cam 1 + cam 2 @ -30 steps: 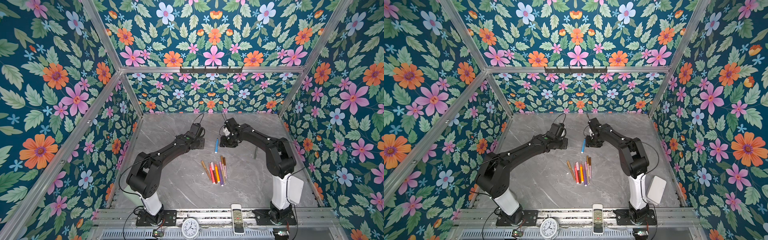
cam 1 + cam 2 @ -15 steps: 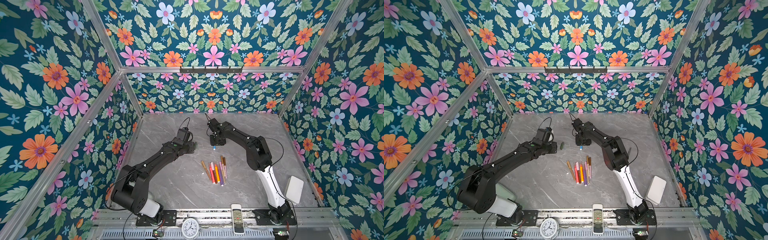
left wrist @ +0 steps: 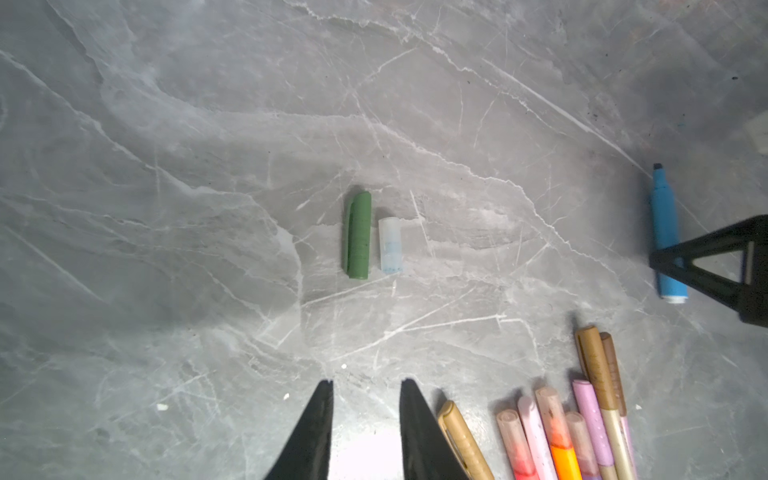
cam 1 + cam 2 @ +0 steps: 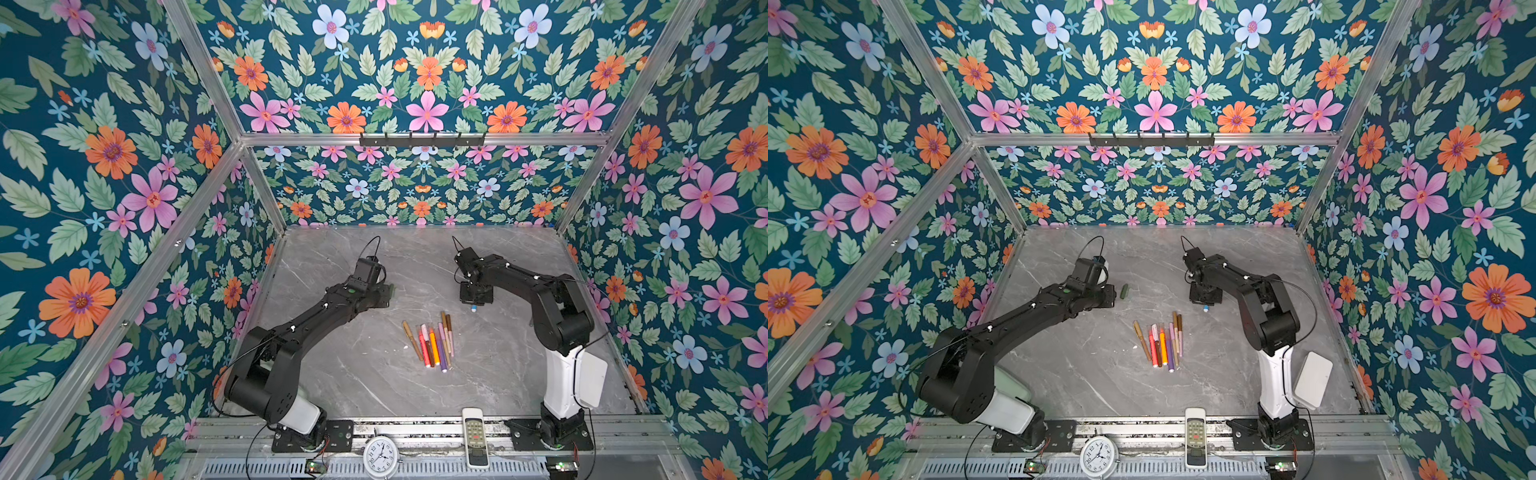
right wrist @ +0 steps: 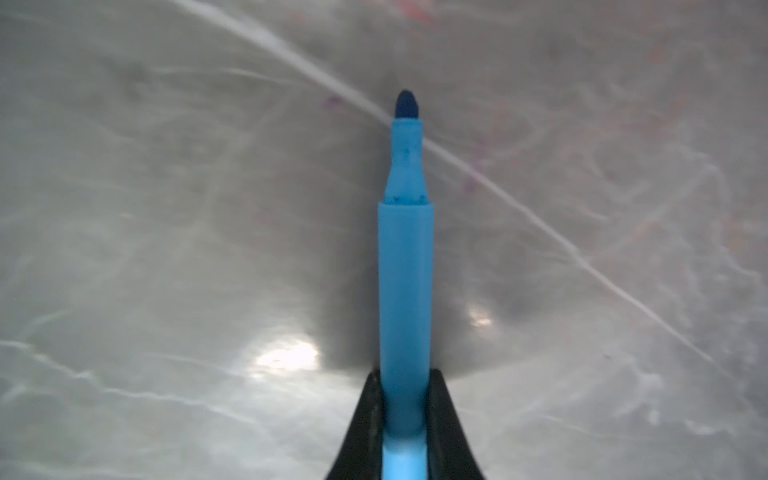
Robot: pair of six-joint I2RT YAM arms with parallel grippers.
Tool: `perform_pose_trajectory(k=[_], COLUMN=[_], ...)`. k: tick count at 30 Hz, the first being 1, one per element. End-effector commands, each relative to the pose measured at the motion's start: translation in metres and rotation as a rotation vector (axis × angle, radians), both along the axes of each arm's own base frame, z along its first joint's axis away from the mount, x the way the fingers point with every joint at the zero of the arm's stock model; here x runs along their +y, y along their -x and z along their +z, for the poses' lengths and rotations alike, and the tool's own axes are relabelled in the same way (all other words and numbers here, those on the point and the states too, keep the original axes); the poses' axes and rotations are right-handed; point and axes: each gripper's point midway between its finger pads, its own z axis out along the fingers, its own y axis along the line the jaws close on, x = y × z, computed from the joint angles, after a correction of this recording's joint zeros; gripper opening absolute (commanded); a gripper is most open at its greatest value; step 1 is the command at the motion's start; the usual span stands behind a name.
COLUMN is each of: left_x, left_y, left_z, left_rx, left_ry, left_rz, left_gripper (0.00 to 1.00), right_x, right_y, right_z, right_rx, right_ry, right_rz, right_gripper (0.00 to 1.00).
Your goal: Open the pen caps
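Right arm is drawing back rightward, right gripper (image 5: 405, 372) clamping the uncapped blue pen (image 5: 405, 270), 2 o'clock from the capped pens (image 4: 432, 345). Left gripper (image 3: 365, 384) is hovering ajar, empty, near the loose green cap (image 3: 359, 235). Next, likely: fetching a capped pen.

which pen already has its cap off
The blue pen clamped in the right gripper: its dark felt tip is bare. The bunched pens on the table all wear caps.

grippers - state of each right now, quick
left gripper: open, holding nothing.
right gripper: shut on the blue pen.
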Motion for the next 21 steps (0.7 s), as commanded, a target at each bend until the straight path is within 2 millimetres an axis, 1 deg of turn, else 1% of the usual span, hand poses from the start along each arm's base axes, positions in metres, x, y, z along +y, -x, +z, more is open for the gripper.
perform_pose_trajectory(k=[1,2,3,5,6,7,8,9,10,11,13,14,15,16,18,19,20,21], left_x=[-0.008,-0.009,-0.010,-0.010,-0.010,-0.010,-0.010,-0.010,-0.009,-0.010,-0.008,-0.008,-0.008,-0.009,-0.009,-0.010,-0.010,-0.011], left_y=[-0.004,-0.005,-0.006,-0.006,-0.006,-0.006,-0.006,-0.005,-0.005,-0.004,-0.003,-0.003,-0.002,-0.001,0.000,0.000,0.001,0.001], left_z=[0.003,0.003,0.003,0.004,0.004,0.004,0.003,0.003,0.003,0.004,0.004,0.005,0.005,0.004,0.001,0.000,-0.002,-0.003], left_rx=[-0.010,-0.011,-0.010,-0.012,-0.013,-0.012,-0.011,-0.010,-0.009,-0.009,-0.014,-0.018,-0.021,-0.021,-0.019,-0.018,-0.015,-0.014], left_ry=[0.034,0.036,0.037,0.037,0.036,0.036,0.034,0.032,0.032,0.031,0.031,0.032,0.035,0.040,0.045,0.048,0.050,0.054], left_rz=[-0.010,-0.010,-0.011,-0.012,-0.011,-0.012,-0.013,-0.014,-0.016,-0.018,-0.019,-0.018,-0.019,-0.021,-0.024,-0.024,-0.027,-0.030], left_gripper=[0.30,0.30,0.30,0.30,0.30,0.30,0.30,0.30,0.30,0.30,0.30,0.30,0.30,0.30,0.30,0.30,0.30,0.30], right_x=[-0.016,-0.019,-0.019,-0.017,-0.016,-0.017,-0.020,-0.027,-0.036,-0.046,-0.072,-0.085,-0.098,-0.112,-0.131,-0.142,-0.146,-0.145], right_y=[0.002,0.005,0.006,0.008,0.008,0.009,0.009,0.011,0.013,0.015,0.022,0.026,0.030,0.034,0.042,0.047,0.050,0.049], right_z=[-0.001,-0.003,-0.005,-0.006,-0.004,0.001,0.006,0.015,0.022,0.030,0.047,0.048,0.065,0.070,0.073,0.071,0.067,0.063], right_rx=[-0.022,-0.020,-0.018,-0.010,-0.011,-0.018,-0.029,-0.046,-0.064,-0.082,-0.123,-0.124,-0.171,-0.186,-0.201,-0.196,-0.191,-0.191], right_ry=[-0.003,-0.009,-0.021,-0.035,-0.039,-0.041,-0.042,-0.041,-0.046,-0.060,-0.106,-0.123,-0.151,-0.169,-0.183,-0.185,-0.206,-0.229], right_rz=[-0.051,-0.056,-0.051,-0.036,-0.028,-0.024,-0.025,-0.037,-0.056,-0.079,-0.143,-0.174,-0.203,-0.234,-0.277,-0.312,-0.339,-0.350], right_gripper=[0.10,0.11,0.14,0.26,0.34,0.47,0.56,0.65,0.72,0.74,0.74,0.73,0.72,0.70,0.63,0.59,0.56,0.54])
